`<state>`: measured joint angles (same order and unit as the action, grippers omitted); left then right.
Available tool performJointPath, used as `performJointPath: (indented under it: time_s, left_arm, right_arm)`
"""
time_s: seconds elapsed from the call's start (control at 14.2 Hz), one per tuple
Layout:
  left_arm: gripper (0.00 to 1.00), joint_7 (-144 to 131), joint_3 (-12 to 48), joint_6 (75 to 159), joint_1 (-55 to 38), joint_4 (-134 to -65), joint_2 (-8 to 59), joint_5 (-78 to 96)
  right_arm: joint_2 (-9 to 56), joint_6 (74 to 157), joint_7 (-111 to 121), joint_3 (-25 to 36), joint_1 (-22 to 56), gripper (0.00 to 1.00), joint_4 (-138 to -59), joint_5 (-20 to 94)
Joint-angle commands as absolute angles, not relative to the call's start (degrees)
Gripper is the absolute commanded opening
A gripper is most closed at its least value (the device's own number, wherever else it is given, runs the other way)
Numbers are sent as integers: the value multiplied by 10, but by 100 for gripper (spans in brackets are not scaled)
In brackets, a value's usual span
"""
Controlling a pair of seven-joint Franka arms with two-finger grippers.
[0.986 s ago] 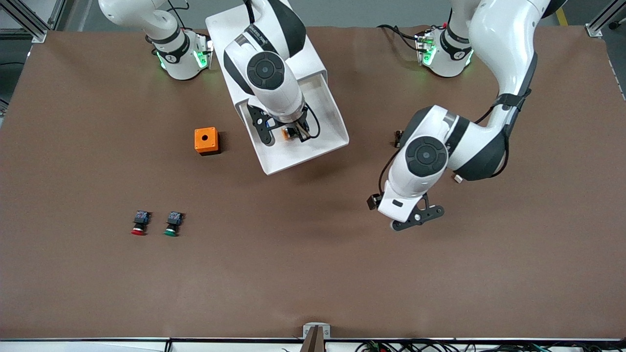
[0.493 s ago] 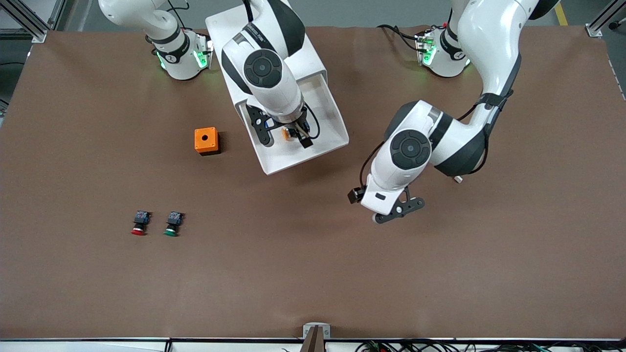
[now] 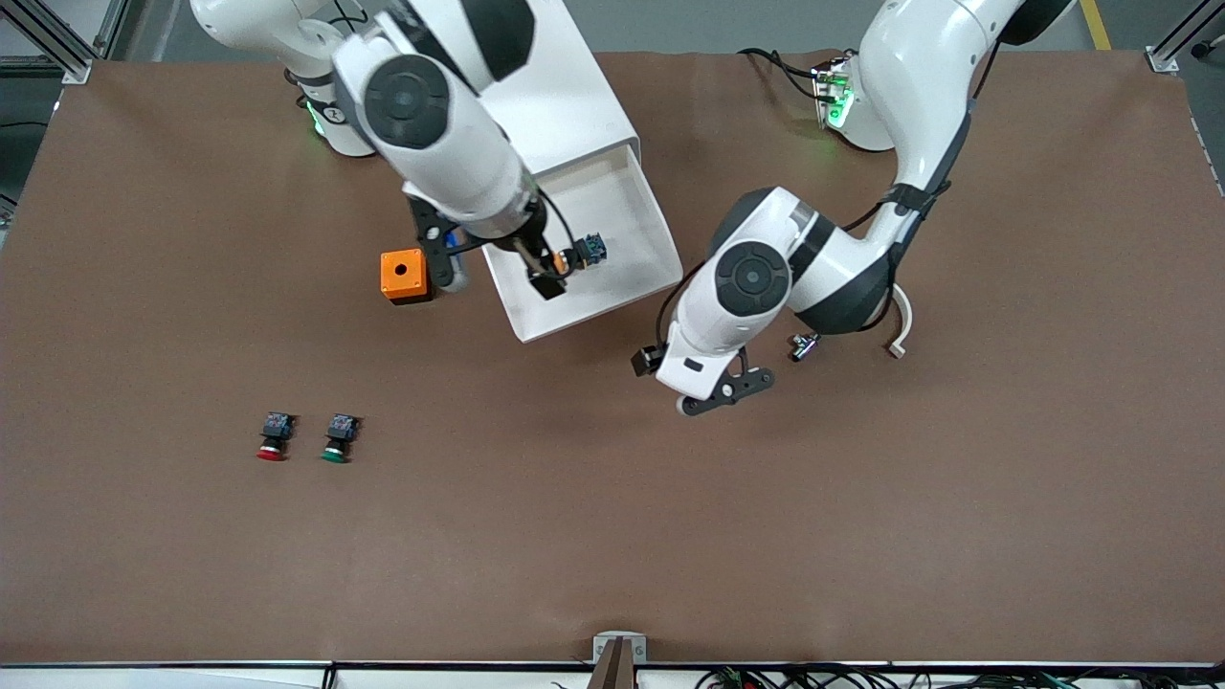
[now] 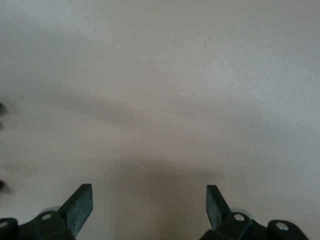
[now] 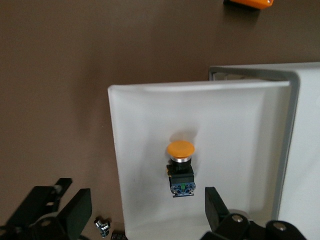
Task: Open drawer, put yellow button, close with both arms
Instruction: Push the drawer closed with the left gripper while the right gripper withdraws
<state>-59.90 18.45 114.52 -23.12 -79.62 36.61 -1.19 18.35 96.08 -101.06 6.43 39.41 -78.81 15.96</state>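
- Yellow button [image 5: 180, 167] lies loose on the drawer [image 3: 632, 206] floor; right pincer [image 3: 493, 277] spread above it
- Left pincer [image 3: 723, 392] spread over bare worktop [image 3: 861, 526]
- I judge the drawer light, stiff, slick; push its front edge

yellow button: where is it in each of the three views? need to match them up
Front view: yellow button lies on its side in the open drawer, just past the right gripper, which is open.
Right wrist view: button in mid-picture on the drawer floor, cap up in the picture.
Left wrist view: not in it; only brown table past the open left gripper.
Shared landmark: the orange cube, also at the right wrist picture's edge.
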Motion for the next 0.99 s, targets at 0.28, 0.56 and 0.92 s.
performJointPath:
  time_s: [0.28,0.56,0.92]
  left_arm:
    - [100,-658,183,1146,-276,-796,363,-4]
    - [100,-671,187,1144,-301,-797,361,2]
    - [100,-692,190,1142,-322,-799,363,19]
  right_arm:
    - [134,863,-724,59,274,100,-773,165]
    - [127,838,-572,59,214,100,-778,152]
    - [107,824,-387,58,167,100,-806,68]
